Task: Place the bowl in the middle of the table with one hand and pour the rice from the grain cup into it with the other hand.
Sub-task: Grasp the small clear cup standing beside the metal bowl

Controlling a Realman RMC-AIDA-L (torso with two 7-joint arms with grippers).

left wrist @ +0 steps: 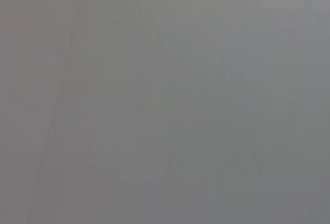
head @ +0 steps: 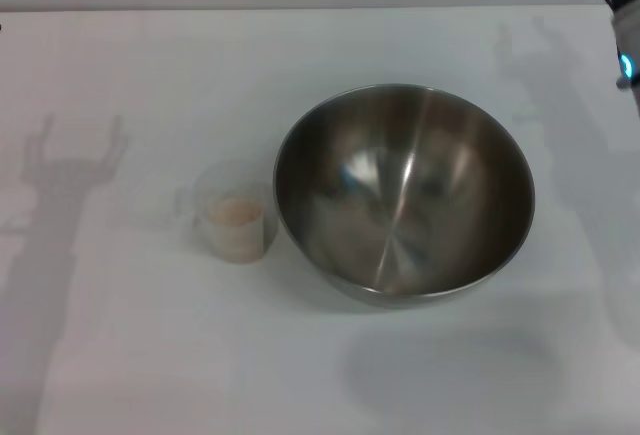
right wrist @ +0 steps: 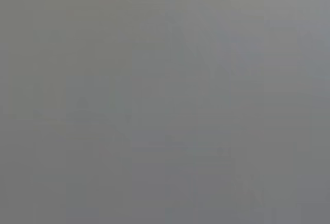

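While nothing grips either vessel yet, the risks already show in how the things lie on the white desk (head: pixel 120 355). Farthest left there is only the shadow of a two-pronged tool on the desk; the left gripper itself is out of the head view, and its wrist view gives a blank grey field, but its fingers stand open. Next comes the grain cup (head: pixel 236 223), upright, with the pale rice (head: pixel 236 213) filling roughly half of it and its little handle turned to the left. It stands just beside the bowl (head: pixel 404 193), perhaps touching its wall; I cannot tell which. That closeness is the chief hazard: fingers coming for the light cup could nudge the bowl, and a bowl lifted or slid could tip the cup and scatter grains. The bowl is empty, sits a little right of centre, and its smooth rounded steel may slip in a thin pinch. At the far right only a part of the right arm (head: pixel 625 15) with its blue light shows, fingers partly open. No brand, label or writing is legible anywhere.
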